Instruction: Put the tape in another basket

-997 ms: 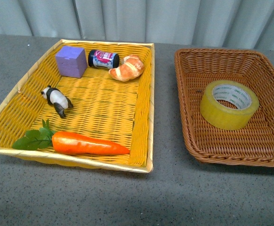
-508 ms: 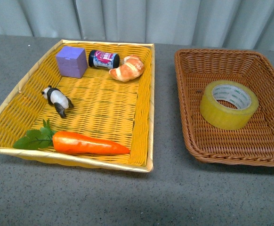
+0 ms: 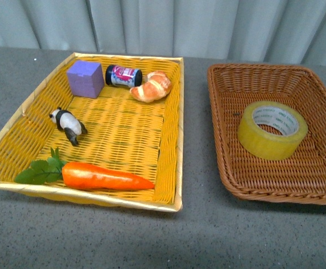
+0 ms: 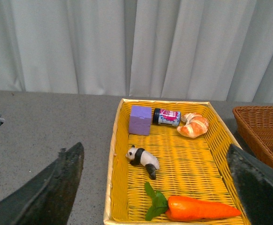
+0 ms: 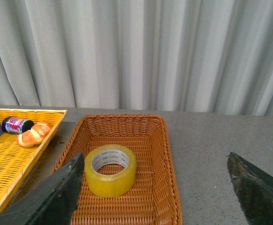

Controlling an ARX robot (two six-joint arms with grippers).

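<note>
The tape (image 3: 272, 130), a wide yellowish roll with a white printed core, lies flat inside the dark brown wicker basket (image 3: 222, 140) at the right. It shows in the right wrist view (image 5: 110, 170) in the basket (image 5: 162, 187). My right gripper (image 5: 157, 197) is open and empty, held high, short of the basket's near end. My left gripper (image 4: 160, 192) is open and empty, high, short of the near end of the yellow tray (image 4: 112, 164). Neither arm shows in the front view.
The bright yellow woven tray (image 3: 171, 140) at the left holds a purple cube (image 3: 85, 78), a small jar (image 3: 124, 75), a croissant (image 3: 151, 87), a toy panda (image 3: 68, 124) and a carrot (image 3: 104, 176). A grey tabletop (image 3: 196, 235) lies around both; a pale curtain hangs behind.
The whole front view has shifted slightly, so both baskets sit a little lower in the picture. The tape and the tray's objects keep their places.
</note>
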